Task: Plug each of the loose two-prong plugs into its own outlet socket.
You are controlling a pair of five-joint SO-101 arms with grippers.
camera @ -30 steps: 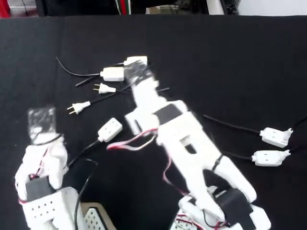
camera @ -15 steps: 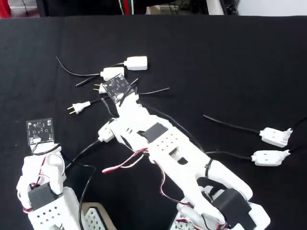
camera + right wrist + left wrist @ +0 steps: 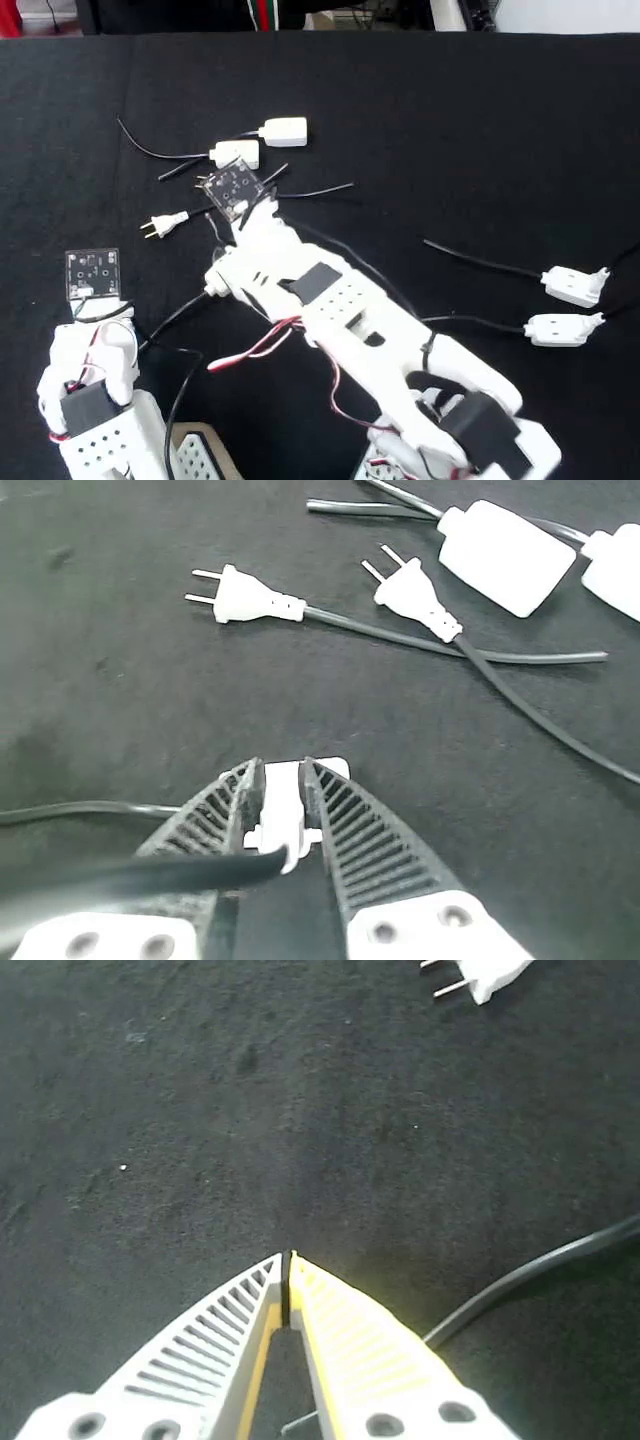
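Snugly in right claw [image 3: 281,767], one white plug [image 3: 283,802].

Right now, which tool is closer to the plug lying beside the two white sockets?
Right. The right tool, shut on another white plug, sits just short of that plug. The left tool is shut over bare black cloth farther off, a third plug ahead of it.
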